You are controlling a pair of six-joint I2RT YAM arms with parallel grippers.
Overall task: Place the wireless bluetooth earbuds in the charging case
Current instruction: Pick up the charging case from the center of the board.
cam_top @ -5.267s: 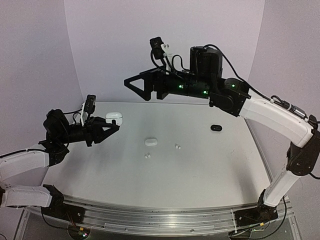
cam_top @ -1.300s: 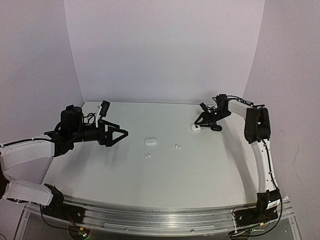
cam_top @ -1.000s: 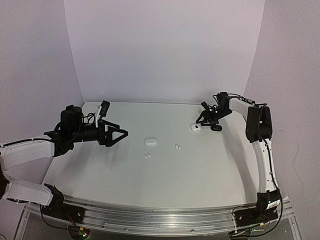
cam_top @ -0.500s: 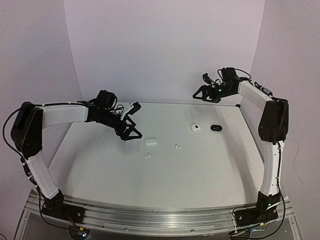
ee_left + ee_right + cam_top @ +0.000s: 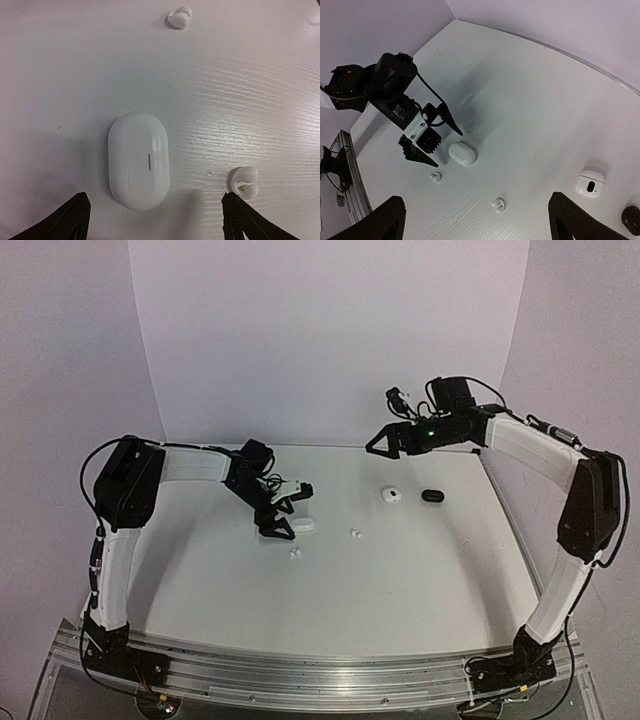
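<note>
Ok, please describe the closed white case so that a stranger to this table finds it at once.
Find the left hand, open above the table's middle. Just below it lies the closed white case, a smooth pill shape. The two white earbuds beside it are far smaller; the other white case shows a dark spot.

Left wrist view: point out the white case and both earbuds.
white case (image 5: 138, 160), left wrist view, centre of shell.
lower earbud (image 5: 243, 182), left wrist view, its body.
upper earbud (image 5: 179, 17), left wrist view, its body.

Pale lilac walls (image 5: 330, 340) curving behind a white table (image 5: 400, 580) (faint wood grain), with an aluminium rail (image 5: 300, 665) along its near edge.
</note>
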